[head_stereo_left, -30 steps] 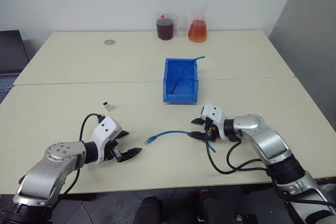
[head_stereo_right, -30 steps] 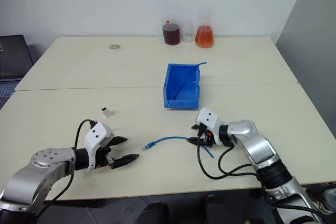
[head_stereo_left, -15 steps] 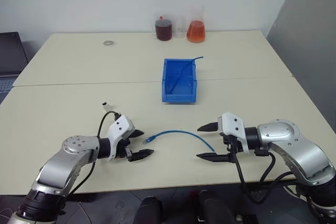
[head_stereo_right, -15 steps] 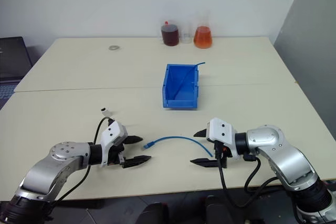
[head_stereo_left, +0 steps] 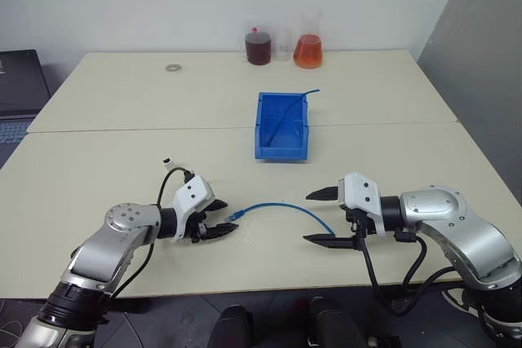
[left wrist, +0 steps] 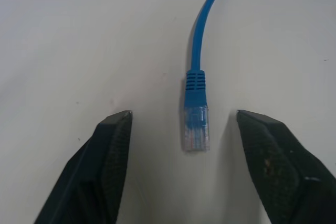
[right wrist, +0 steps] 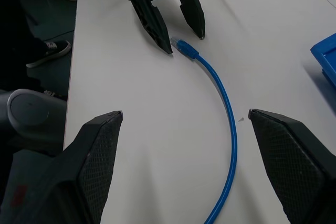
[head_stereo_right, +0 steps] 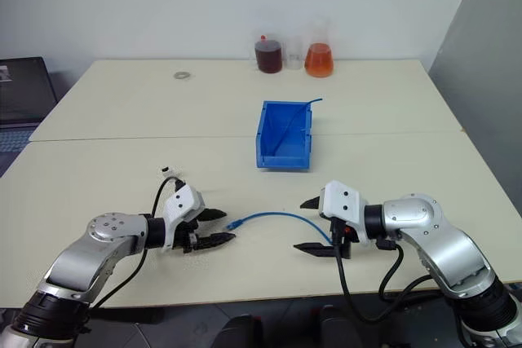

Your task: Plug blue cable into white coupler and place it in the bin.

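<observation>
Head view: the blue cable (head_stereo_left: 281,207) lies on the table (head_stereo_left: 98,120); the bin (head_stereo_left: 281,126) sits at twelve o'clock.

Left wrist: left gripper (left wrist: 184,150), open, straddles the plug.

Right wrist: right gripper (right wrist: 184,169) gapes empty.

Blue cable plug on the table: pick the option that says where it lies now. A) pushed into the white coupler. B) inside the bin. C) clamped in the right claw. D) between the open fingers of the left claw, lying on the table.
D: the left wrist view shows the blue cable with its clear plug flat on the table between the left claw fingers, untouched by either.
</observation>
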Controlling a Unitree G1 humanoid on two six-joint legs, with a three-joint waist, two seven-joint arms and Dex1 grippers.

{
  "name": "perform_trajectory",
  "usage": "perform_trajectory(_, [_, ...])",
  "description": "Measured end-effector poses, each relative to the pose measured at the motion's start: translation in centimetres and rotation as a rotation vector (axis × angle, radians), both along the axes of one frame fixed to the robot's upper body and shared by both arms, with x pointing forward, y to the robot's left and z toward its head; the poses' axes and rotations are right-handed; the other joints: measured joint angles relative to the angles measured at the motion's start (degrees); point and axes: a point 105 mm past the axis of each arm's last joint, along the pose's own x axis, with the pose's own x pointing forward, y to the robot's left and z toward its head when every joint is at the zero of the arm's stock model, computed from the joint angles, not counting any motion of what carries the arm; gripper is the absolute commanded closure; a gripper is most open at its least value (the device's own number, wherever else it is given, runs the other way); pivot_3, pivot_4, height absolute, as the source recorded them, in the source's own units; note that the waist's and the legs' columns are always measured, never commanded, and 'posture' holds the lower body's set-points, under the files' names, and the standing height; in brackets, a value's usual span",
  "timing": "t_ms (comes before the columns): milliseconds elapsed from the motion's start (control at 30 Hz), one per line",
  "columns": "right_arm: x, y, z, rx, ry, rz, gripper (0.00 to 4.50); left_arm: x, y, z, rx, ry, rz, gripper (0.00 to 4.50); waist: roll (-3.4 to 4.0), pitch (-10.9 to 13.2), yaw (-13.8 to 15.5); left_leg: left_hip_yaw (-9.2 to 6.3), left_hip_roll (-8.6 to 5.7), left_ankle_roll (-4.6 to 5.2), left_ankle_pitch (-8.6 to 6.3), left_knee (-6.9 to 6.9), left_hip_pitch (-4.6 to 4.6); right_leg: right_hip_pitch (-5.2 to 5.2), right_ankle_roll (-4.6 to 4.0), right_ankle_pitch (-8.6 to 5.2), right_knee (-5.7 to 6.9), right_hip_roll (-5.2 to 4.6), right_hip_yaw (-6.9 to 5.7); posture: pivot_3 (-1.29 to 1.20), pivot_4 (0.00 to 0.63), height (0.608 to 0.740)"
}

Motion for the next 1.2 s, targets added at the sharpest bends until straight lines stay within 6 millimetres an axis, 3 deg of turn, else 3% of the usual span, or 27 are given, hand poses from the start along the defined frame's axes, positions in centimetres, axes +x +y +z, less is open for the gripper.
perform_trajectory(333, [0.3,0.0,0.4,0.017,-0.022,-0.028,0.4,-0.4,-0.9,-0.4,-0.015,-0.005,0.007,4.28,0.05,-0.07,0.09,0.02,-0.02,0.0,-0.01,-0.03,0.16,0.18,0.01,0.0,-0.1,-0.04,0.02,0.0,0.15,0.74])
perform_trajectory(633, [-0.2,0.0,1.3,0.098,0.068,-0.04,0.4,-0.3,-2.8,0.2,-0.142,0.025,-0.006,4.28,-0.05,-0.02,0.31,-0.08,-0.02,0.0,-0.01,0.02,0.02,0.14,0.01,0.0,-0.1,-0.03,0.02,0.0,0.15,0.74])
perform_trajectory(733, [-1.0,0.0,1.5,0.124,0.11,-0.028,0.4,0.4,-4.2,1.8,-0.203,0.005,-0.047,4.28,-0.11,0.02,0.45,-0.21,0.01,0.0,-0.01,0.02,-0.12,0.06,0.01,0.0,-0.1,0.01,-0.04,0.0,0.15,0.74])
perform_trajectory(933, [-2.3,-0.7,-0.2,0.092,0.195,-0.031,0.4,1.4,-5.7,5.1,-0.259,-0.056,-0.129,4.28,-0.13,0.03,0.25,-0.09,0.0,0.0,-0.01,0.0,-0.15,0.01,0.01,0.0,-0.13,0.03,-0.01,0.0,0.15,0.74])
perform_trajectory(1200, [-1.6,-0.1,-1.9,0.19,0.31,-0.129,0.4,-0.3,-7.2,7.1,-0.332,-0.009,-0.274,4.28,-0.15,0.04,-0.33,-0.12,0.03,0.0,0.0,0.01,-0.17,-0.05,0.01,0.0,-0.08,0.07,0.03,0.0,0.15,0.74])
